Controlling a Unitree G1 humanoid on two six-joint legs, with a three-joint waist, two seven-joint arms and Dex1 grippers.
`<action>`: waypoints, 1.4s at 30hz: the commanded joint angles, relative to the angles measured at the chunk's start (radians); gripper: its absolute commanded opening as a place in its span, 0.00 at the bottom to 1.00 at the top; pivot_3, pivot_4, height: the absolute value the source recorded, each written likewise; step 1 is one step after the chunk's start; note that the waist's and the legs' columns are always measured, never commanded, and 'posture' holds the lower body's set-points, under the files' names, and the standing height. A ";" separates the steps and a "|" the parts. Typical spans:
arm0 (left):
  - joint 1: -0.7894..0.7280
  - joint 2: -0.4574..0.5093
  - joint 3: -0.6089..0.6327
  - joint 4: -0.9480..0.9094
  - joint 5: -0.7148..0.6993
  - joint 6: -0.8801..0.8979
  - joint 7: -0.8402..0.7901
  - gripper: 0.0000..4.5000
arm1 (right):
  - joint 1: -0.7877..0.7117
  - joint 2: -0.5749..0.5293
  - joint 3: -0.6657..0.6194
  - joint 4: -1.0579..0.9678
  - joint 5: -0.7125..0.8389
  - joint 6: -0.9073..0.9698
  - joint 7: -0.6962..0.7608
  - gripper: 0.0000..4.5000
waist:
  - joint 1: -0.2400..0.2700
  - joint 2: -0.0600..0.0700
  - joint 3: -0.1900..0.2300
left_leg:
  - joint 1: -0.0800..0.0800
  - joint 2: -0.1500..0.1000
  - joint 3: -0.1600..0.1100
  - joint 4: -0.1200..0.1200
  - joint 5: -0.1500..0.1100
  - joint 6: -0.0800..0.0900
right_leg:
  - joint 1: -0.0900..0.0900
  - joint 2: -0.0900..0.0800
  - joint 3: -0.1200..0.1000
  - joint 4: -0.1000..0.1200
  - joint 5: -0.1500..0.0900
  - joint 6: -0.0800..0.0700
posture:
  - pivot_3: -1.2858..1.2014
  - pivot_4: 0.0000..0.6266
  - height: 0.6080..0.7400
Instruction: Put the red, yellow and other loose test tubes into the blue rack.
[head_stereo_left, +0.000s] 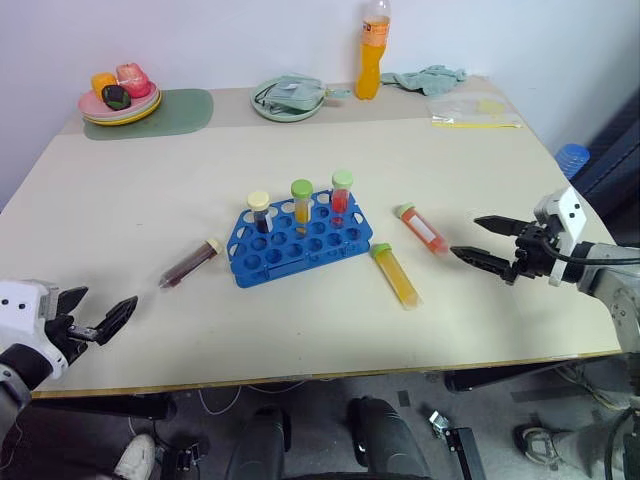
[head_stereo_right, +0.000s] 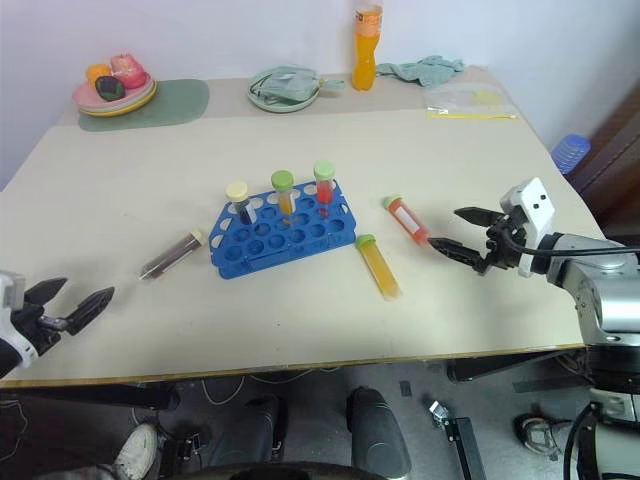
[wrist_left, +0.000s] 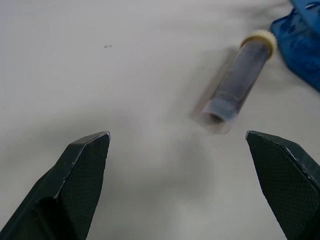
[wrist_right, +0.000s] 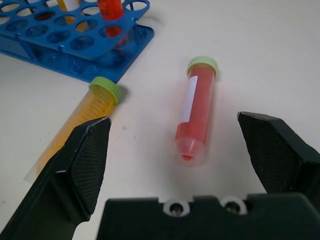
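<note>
**Right hand lined up on the red tube**

Three tubes lie loose on the table around the blue rack (head_stereo_left: 300, 240), which stands mid-table with three tubes already upright in it. The red tube (head_stereo_left: 423, 227) lies toward the table's right edge, just ahead of the right hand (head_stereo_left: 490, 243), whose fingers stand wide apart and empty. Its long axis runs nearly along the hand's reach, tip end nearest, green cap toward the rack. The yellow tube (head_stereo_left: 396, 275) lies between it and the rack. The dark tube (head_stereo_left: 190, 263) lies on the rack's left, ahead of the left hand (head_stereo_left: 95, 318), also spread and empty.
</note>
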 joint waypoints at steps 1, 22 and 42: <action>-0.011 -0.002 0.000 -0.028 -0.007 0.003 0.016 1.00 | -0.007 0.017 -0.013 -0.032 -0.002 0.000 -0.031 1.00 | 0.000 0.000 0.000 | 0.000 0.000 0.000 0.000 0.000 0.000 | 0.000 0.000 0.000 0.000 0.000 0.000 | 0.52 0.24 1.00; -0.280 -0.082 -0.755 -0.322 0.054 0.014 -0.012 1.00 | -0.464 0.074 0.299 -0.045 -0.097 0.624 -0.291 1.00 | -0.002 0.002 0.000 | 0.000 -0.001 0.000 0.000 0.000 0.000 | -0.001 0.000 0.001 0.002 0.000 0.000 | 0.52 0.24 1.00; -0.346 -0.171 -0.891 -0.328 0.117 0.001 0.024 1.00 | -1.006 0.355 0.657 0.976 -0.492 0.406 -0.099 0.82 | -0.004 0.002 0.000 | -0.002 -0.001 -0.001 0.000 0.000 0.000 | -0.003 0.000 0.000 0.002 0.000 0.000 | 0.52 0.24 1.00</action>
